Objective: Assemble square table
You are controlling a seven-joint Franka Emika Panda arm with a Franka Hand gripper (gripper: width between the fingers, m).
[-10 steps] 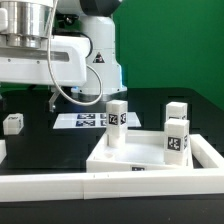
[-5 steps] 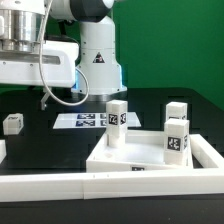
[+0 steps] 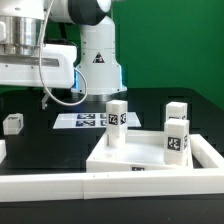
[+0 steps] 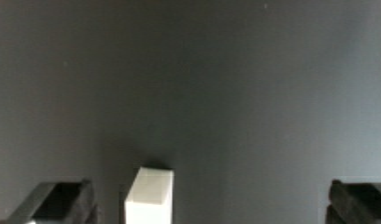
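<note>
**Three legs up, one loose, jaws empty**

The square tabletop [image 3: 140, 150] lies near the middle of the table, inside the white rails [image 3: 60, 182]. Three legs [image 3: 118, 122] stand on it; a fourth leg [image 3: 13, 122] lies well apart at the exterior view's left. The gripper [image 4: 208, 205], jaws wide apart and empty, hangs over a white piece [image 4: 151, 195], probably that leg. An off-centre descent could knock it away.

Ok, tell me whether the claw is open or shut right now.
Open. In the wrist view the claw shows its two dark fingers far apart at opposite edges, with only a white plastic block lying between them, ungripped.
</note>
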